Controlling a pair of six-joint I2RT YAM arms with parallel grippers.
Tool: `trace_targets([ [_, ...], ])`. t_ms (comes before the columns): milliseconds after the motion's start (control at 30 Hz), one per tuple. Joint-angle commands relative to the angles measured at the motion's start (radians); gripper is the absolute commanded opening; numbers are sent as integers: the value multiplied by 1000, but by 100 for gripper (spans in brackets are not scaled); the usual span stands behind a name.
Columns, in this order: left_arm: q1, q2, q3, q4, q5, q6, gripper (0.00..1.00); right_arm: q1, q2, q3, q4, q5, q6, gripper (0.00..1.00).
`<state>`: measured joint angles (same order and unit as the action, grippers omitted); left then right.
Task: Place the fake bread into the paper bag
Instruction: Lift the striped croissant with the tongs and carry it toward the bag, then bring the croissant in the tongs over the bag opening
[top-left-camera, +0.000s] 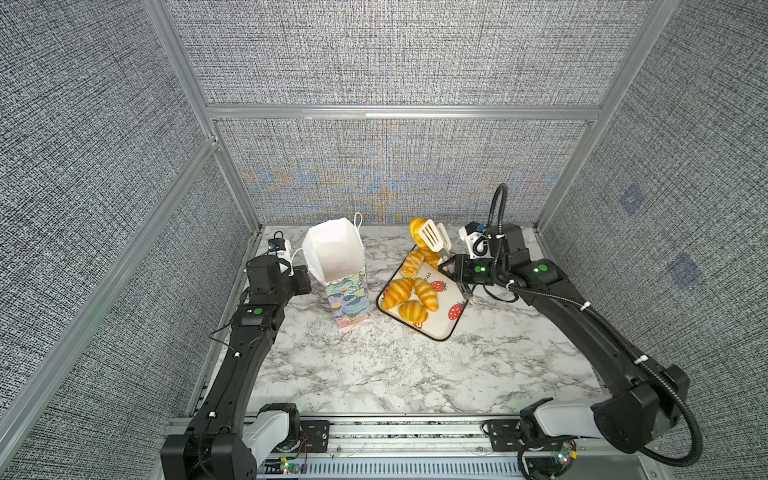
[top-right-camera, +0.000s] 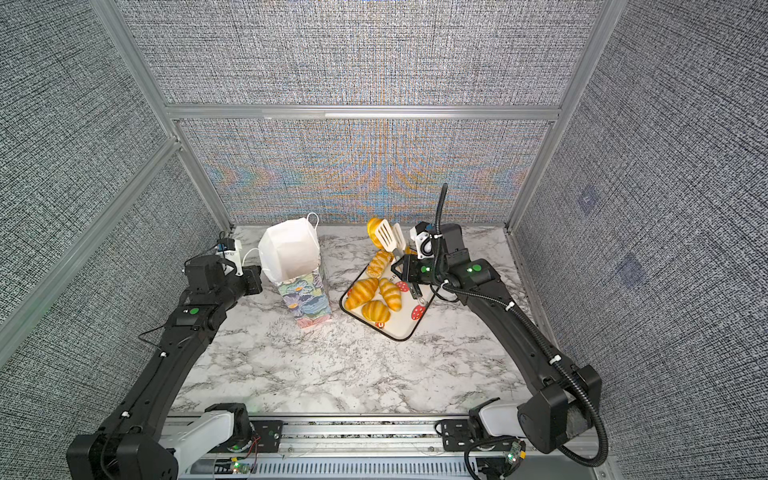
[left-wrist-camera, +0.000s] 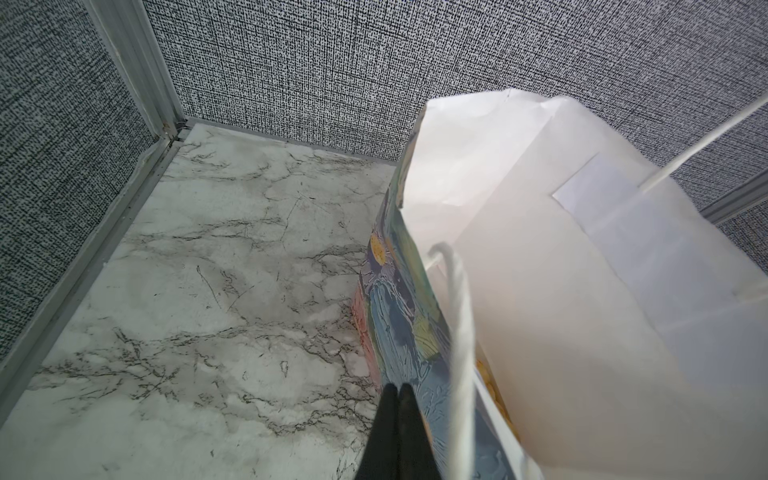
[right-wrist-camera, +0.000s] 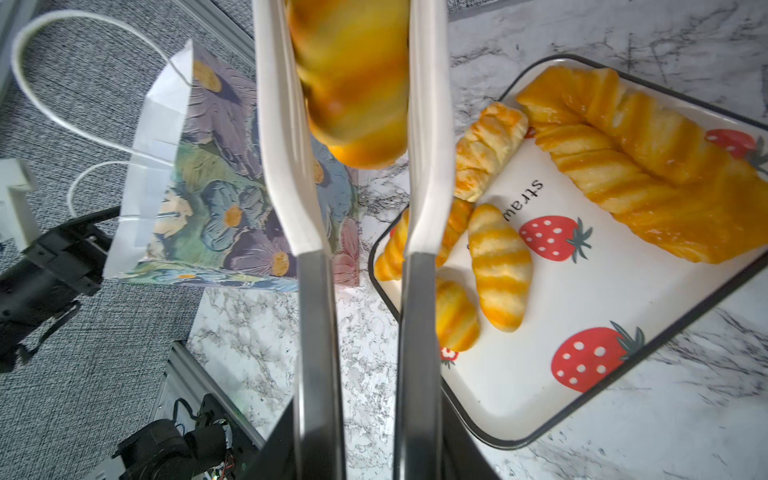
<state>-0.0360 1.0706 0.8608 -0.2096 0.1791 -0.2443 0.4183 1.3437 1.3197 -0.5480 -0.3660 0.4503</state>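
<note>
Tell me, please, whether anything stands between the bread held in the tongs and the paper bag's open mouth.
Nothing visible does. The bread, pinched in the tongs, hangs lifted off the tray; only bare table separates it from the paper bag, whose mouth gapes open.

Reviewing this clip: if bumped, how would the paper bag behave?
The paper bag probably tips easily: tall on a narrow base. Its thin creased walls likely buckle if the tongs press the rim.
</note>
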Motion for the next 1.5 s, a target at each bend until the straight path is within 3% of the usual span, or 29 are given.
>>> trace_targets([
  [0, 2, -1, -5, 15, 6, 0, 0, 14, -16, 2, 93, -37, 11, 36],
  [567, 1, -5, -5, 15, 8, -2, 0, 178, -21, 90, 160, -25, -19, 36],
  [1467, 1, -9, -7, 14, 8, -1, 0, 386, 212, 279, 89, -3, -94, 36],
])
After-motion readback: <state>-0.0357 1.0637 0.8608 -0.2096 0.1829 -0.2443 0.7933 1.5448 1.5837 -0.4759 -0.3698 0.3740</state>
